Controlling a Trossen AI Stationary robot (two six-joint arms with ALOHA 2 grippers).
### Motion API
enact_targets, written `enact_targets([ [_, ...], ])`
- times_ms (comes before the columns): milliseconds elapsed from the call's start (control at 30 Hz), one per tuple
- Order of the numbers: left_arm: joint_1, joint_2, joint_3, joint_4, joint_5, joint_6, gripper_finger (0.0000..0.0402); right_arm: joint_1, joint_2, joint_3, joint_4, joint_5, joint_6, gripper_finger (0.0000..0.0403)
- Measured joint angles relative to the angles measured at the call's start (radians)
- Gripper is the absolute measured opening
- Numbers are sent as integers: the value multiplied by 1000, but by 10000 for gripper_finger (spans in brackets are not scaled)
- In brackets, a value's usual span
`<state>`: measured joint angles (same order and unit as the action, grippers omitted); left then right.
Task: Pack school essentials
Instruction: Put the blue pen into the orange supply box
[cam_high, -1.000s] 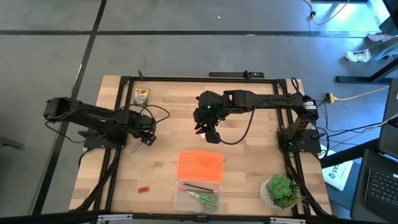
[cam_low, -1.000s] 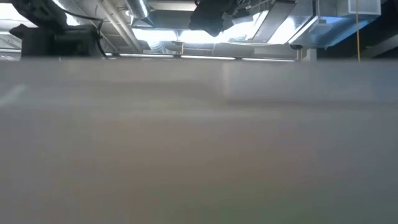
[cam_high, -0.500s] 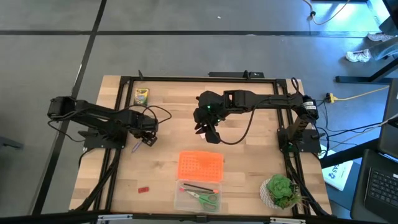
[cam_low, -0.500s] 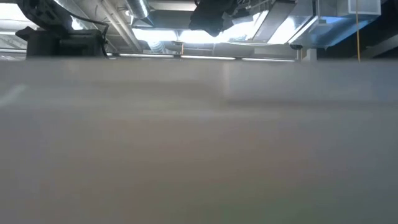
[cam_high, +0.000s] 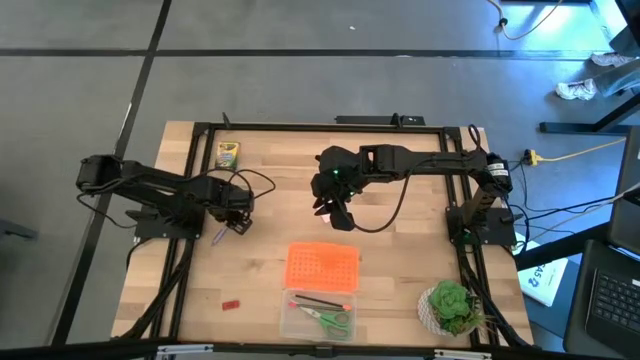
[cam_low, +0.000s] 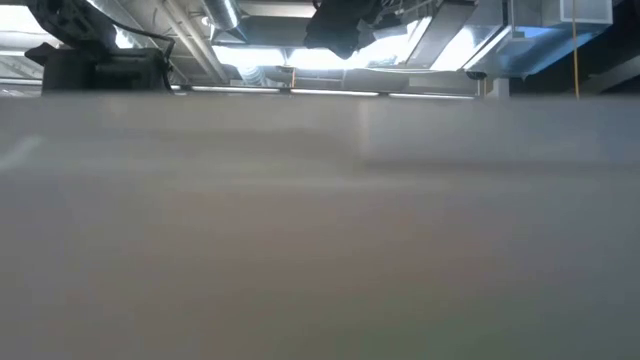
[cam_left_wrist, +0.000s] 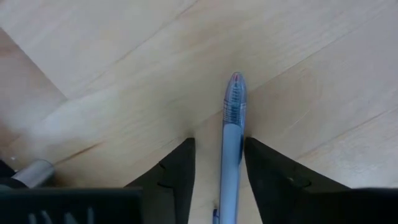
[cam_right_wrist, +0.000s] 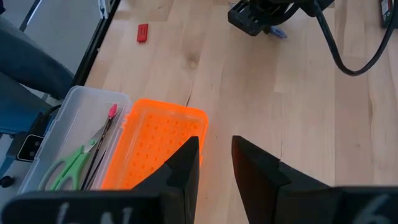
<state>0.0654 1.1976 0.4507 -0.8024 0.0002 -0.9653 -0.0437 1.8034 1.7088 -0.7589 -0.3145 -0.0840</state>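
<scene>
Purple pen (cam_left_wrist: 231, 149) on the table (cam_high: 400, 270) between the left gripper (cam_left_wrist: 216, 163)'s spread fingers — right gripper (cam_right_wrist: 215, 160) empty, narrowly parted.

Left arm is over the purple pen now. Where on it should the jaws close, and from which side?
Grip the purple pen on its straight barrel, just behind the clear tip section, coming straight down from above. It lies flat on the table, and the left gripper already straddles it, one jaw either side across its width, so closing there should probably pinch it squarely.
</scene>
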Motion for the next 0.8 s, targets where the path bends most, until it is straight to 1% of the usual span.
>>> enact_targets([
  [600,0,-2,0,-13,12,-17,28,0,0,0,0,0,-1,97],
  [800,0,-2,1,-15,14,-19,19,0,0,0,0,0,-1,97],
])
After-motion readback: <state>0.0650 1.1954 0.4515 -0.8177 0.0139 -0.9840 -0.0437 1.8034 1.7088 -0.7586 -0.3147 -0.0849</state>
